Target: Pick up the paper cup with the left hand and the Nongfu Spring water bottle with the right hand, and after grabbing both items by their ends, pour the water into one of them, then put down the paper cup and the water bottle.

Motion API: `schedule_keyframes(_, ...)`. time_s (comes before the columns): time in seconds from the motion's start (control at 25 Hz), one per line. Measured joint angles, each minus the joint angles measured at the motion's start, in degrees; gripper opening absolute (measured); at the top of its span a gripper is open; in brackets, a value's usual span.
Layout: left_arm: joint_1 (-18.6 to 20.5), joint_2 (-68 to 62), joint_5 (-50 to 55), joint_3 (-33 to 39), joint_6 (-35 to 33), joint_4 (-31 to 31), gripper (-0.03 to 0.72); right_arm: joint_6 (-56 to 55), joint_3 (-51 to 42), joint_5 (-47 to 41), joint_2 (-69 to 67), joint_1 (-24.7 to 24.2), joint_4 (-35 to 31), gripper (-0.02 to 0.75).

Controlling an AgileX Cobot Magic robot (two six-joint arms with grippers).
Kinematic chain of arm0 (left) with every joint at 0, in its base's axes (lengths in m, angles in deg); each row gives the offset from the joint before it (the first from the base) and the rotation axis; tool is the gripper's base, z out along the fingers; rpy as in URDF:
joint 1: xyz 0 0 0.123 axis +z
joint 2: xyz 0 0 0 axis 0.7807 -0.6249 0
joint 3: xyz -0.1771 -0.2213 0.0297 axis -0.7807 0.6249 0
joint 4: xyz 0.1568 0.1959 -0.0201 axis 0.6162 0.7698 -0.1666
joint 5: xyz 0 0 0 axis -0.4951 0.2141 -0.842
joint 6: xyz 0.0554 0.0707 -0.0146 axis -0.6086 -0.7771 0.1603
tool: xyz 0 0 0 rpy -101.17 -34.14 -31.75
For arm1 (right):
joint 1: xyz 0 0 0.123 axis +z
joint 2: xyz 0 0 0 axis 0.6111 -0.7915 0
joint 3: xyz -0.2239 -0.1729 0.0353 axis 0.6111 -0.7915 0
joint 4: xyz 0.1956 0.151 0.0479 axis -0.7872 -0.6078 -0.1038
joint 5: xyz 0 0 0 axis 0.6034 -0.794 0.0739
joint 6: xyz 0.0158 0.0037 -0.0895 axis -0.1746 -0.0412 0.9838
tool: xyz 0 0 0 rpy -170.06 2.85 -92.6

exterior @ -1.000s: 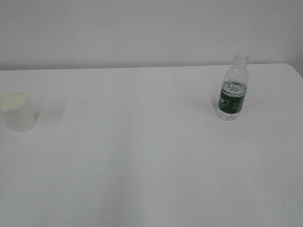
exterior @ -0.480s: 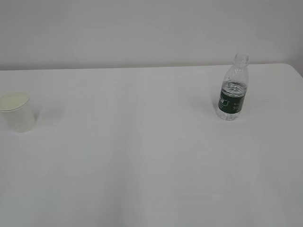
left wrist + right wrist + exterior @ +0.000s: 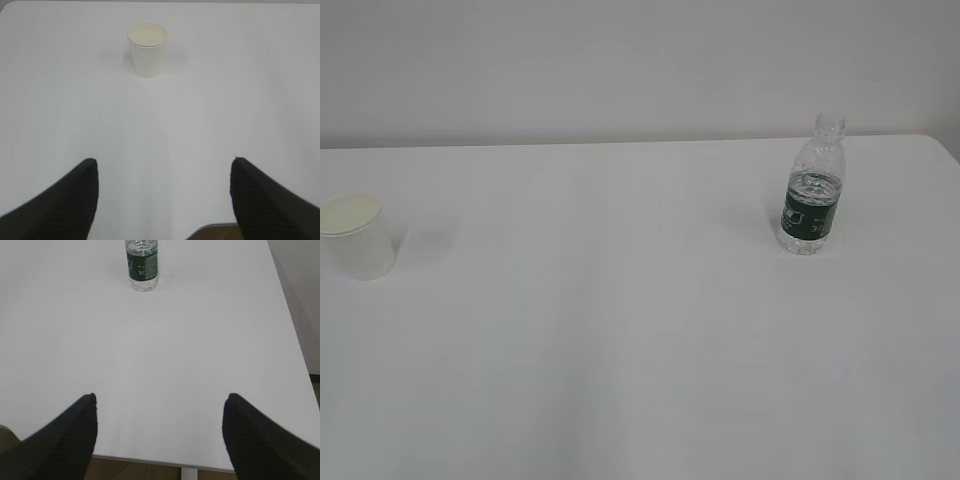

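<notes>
Jaws: left hand [image 3: 162,195] and right hand [image 3: 159,432] both wide open, empty. Paper cup [image 3: 147,49] upright, far ahead of left jaws, slightly left of centre. Nongfu Spring water bottle [image 3: 142,265] upright, far ahead of right.

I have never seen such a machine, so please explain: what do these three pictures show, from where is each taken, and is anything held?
This is a robot with two arms. One picture looks across the white table from in front; no arm shows there. The other two come from cameras on the wrists, so the black prongs at the bottom are each gripper's open fingers: the left gripper and the right gripper. On the table stand a small white paper cup and a small clear uncapped plastic bottle with a dark green label, far apart. Nothing is held; both grippers are far short of their objects.
</notes>
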Motion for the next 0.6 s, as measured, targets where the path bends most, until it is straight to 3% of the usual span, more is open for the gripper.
schedule_keyframes(0.6,0.0,0.0,0.0,0.0,0.0,0.0,0.585,0.0,0.0,0.0,0.0,0.0,0.0,0.590)
